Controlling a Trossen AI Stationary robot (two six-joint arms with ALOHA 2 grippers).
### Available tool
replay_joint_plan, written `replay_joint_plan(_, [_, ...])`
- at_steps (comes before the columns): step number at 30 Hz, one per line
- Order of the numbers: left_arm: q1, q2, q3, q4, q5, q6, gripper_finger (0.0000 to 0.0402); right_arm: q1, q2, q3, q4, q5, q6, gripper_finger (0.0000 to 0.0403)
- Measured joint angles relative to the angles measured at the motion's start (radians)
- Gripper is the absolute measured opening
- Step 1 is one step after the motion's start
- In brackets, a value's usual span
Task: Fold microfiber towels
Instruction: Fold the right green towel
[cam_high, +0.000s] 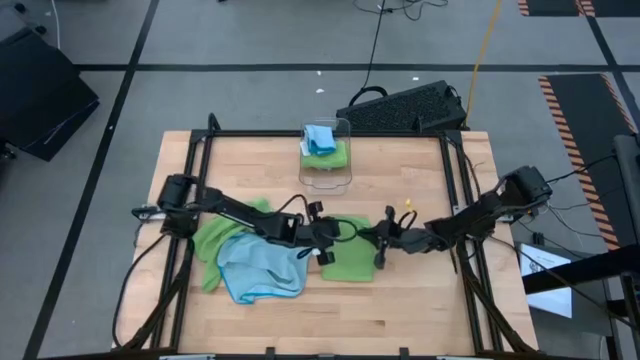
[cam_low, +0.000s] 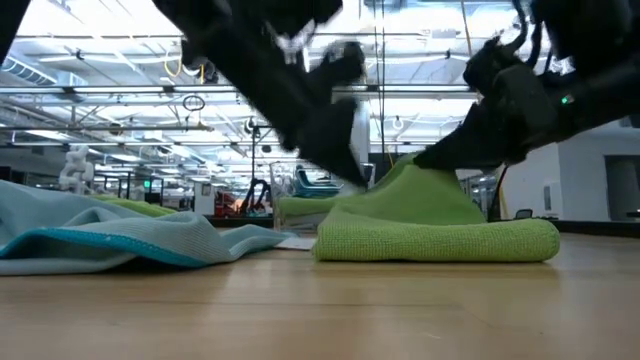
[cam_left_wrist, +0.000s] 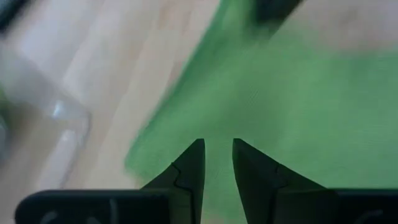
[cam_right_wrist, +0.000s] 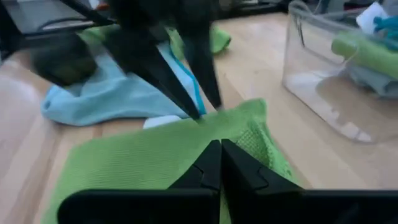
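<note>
Green towel (cam_high: 350, 262) at centre of the high view, folded to a rough rectangle, flat on the table, one edge lifted into a peak in the low view (cam_low: 425, 205); blue towel (cam_high: 262, 268) lower left of centre, crumpled, unfolded, darker teal hem showing; second green towel (cam_high: 215, 240) left of centre, bunched, partly under the blue one; two more, one blue (cam_high: 320, 138) on one green (cam_high: 332, 157), stacked at top centre.
</note>
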Motion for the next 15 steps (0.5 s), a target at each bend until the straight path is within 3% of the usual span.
replay_joint_plan(8, [0.038,0.080,-0.002,-0.041,-0.019,-0.079,0.0084,0.032,0.003,-0.008,-0.115,0.069,0.040,0.0017])
replay_joint_plan(15, [0.032,0.064,-0.002,-0.032,-0.008,-0.067,0.0084,0.033,-0.024,-0.006,-0.140,0.218,0.027,0.0130])
